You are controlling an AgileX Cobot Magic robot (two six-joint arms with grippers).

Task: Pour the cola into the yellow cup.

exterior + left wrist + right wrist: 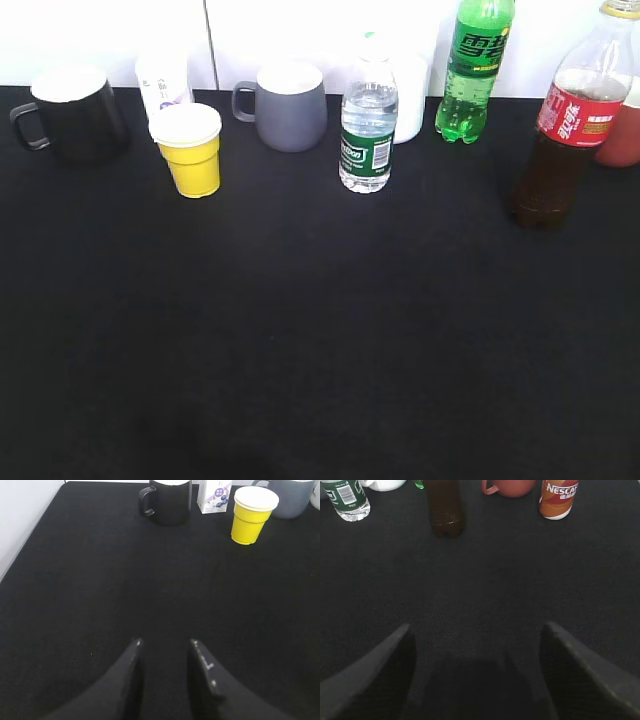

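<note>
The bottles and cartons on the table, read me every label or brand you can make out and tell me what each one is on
"NESCA", cut off at the frame edge: orange can.
White characters on the red label of the cola: too blurred to read.
Characters on the green soda bottle: not legible.
Green label and barcode on the water bottle: too small.
Carton with blueberry picture: print unreadable.

Bright, even light falls from above. The white wall [300, 30] behind is overexposed, washing out pale cup rims. The black table [320, 350] absorbs light and shows only faint shadows. The exterior view is slightly soft. In both wrist views the near gripper fingers [370, 680] are dark and blurred, while distant objects stay fairly sharp.
</note>
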